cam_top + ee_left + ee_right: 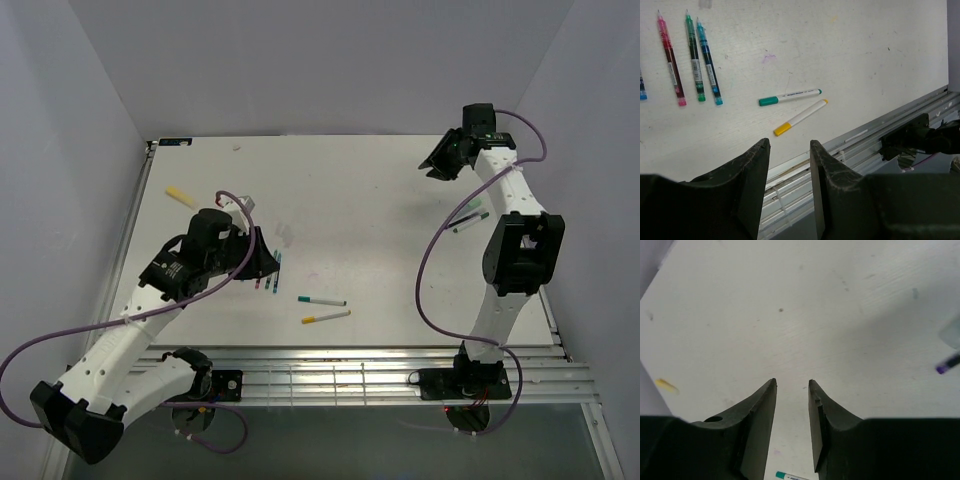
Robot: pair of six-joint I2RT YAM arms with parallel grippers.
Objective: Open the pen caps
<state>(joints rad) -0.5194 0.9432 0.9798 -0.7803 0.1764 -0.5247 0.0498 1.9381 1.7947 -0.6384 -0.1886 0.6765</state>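
Observation:
Two slim white pens lie near the table's front: one with a green cap, one with a yellow cap. Slim dark pens with pink, green and teal ends lie side by side by my left gripper. That gripper is open and empty, hovering above the dark pens, near the two white pens. My right gripper is open and empty over bare table at the far right. A yellow highlighter lies far left.
A dark pen with a purple end and a pale-green highlighter lie beside the right arm. A slotted metal rail runs along the table's front edge. White walls close in the left, back and right sides.

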